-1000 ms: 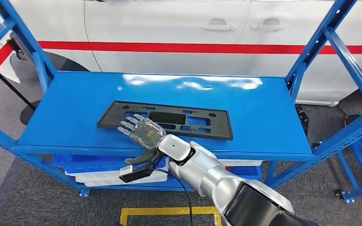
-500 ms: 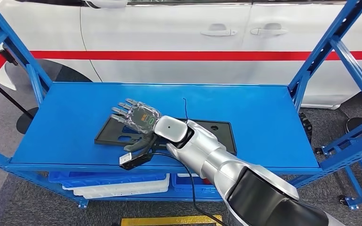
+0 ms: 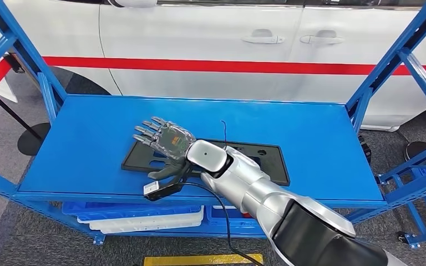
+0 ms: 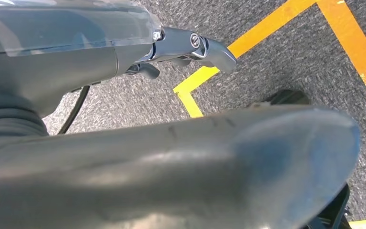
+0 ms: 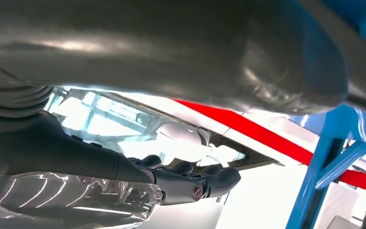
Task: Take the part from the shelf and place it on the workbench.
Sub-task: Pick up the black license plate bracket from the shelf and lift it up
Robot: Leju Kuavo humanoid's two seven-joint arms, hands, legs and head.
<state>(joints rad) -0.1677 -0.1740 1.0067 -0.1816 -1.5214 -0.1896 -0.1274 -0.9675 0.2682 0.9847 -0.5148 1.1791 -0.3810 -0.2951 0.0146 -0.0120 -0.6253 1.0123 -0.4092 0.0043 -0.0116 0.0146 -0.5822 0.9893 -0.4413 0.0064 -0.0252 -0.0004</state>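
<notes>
Right hand (image 3: pixel 163 138) lifting, fingers spread, holding nothing | flat black plastic frame part (image 3: pixel 255 164) lying ungrasped on blue metal shelf (image 3: pixel 77 144) | pickup pending

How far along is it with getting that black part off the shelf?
Early stage. Done: the right hand has reached the black part. In hand: its fingers are spread above the part's left end, thumb near the front edge, with no clear grip. Left: grasp, lift off the blue shelf, carry to the workbench.

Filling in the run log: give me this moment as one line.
stage: grasping | right hand: over part's left end, thumb above near edge, fingers spread | part: flat on shelf | left hand: hanging over floor
</notes>
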